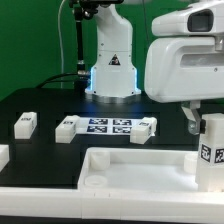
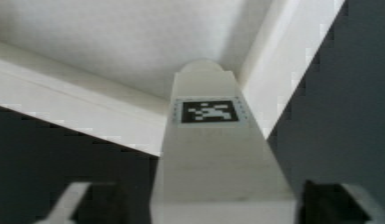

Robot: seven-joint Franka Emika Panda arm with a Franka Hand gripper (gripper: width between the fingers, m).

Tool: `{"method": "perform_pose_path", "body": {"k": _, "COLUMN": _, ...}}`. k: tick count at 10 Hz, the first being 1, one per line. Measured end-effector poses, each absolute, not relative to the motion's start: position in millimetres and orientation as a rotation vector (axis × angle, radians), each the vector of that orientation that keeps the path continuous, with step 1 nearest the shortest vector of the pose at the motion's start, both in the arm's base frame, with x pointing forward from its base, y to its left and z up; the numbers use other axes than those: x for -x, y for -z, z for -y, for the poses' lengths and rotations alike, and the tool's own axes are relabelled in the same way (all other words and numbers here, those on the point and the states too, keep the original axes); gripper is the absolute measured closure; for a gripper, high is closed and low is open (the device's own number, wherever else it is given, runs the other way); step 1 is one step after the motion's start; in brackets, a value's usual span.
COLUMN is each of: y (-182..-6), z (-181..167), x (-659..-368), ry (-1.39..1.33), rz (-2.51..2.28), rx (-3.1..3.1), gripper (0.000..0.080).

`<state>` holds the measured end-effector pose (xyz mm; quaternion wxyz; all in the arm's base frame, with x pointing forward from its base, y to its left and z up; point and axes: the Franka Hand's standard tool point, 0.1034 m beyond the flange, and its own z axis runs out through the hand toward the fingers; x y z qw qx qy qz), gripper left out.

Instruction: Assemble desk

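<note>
While the gripper (image 2: 198, 196) straddles the upright leg (image 1: 212, 150), jaws spread with a gap on each side, the leg stands at a corner of the panel (image 1: 130, 162) along the counter's near edge, at the exterior view's right.

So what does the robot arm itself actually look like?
The arm is glossy white, built from big rounded segments. Its base carries a dark triangular mark and glows blue at the foot. Black cables hang beside it. A dark finger shows below the nearest segment.
</note>
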<state>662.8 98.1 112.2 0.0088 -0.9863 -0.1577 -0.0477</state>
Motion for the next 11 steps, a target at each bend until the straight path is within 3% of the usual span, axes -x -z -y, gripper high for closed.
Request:
{"method": "perform_pose_path", "body": {"k": 1, "y": -112.1, "z": -98.2, "x": -662.7, "ry": 0.149, "rz": 0.485, "rx": 3.082, "gripper": 0.0431}}
{"method": "perform_pose_path", "body": {"k": 2, "y": -112.2, "z": -98.3, "x": -662.8, "ry": 0.149, "rz": 0.447, "rx": 3.086, "gripper": 0.0511}}
{"method": "perform_pose_path", "body": {"k": 4, "y": -112.2, "z": -98.5, "x": -662.7, "ry": 0.148, "rz": 0.364, "rx": 3.093, "gripper": 0.0511}}
{"method": "perform_pose_path", "body": {"k": 11, "y": -112.5, "z": -93.1, "x": -663.1, "ry": 0.135, "rz": -0.584, "rx": 3.013, "gripper": 0.0511}}
